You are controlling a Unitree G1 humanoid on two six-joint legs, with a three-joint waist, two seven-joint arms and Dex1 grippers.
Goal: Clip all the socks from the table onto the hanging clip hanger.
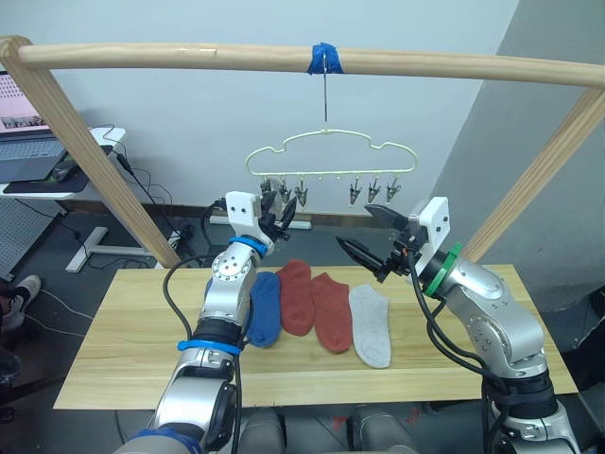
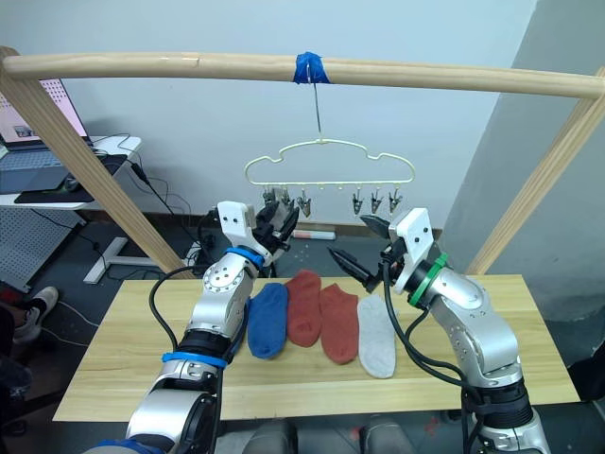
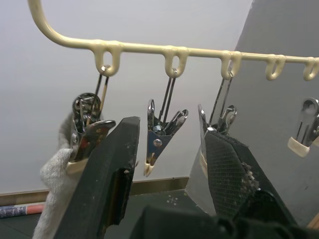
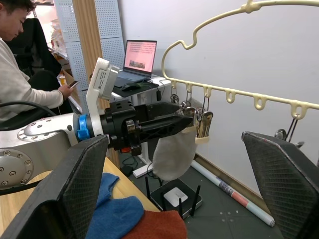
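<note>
The pale clip hanger hangs by its hook from the wooden rail. One light grey sock dangles from its end clip. My left gripper is raised to the hanger's left clips and is open, its fingers on either side of the second clip. On the table lie a blue sock, two brick red socks and a light grey sock, side by side. Above them and below the hanger, my right gripper is wide open and holds nothing.
The wooden rail rests on slanted posts at both sides of the table. A white desk with a laptop stands at the far left. A seated person is to the left of the table. A small black device sits on the floor.
</note>
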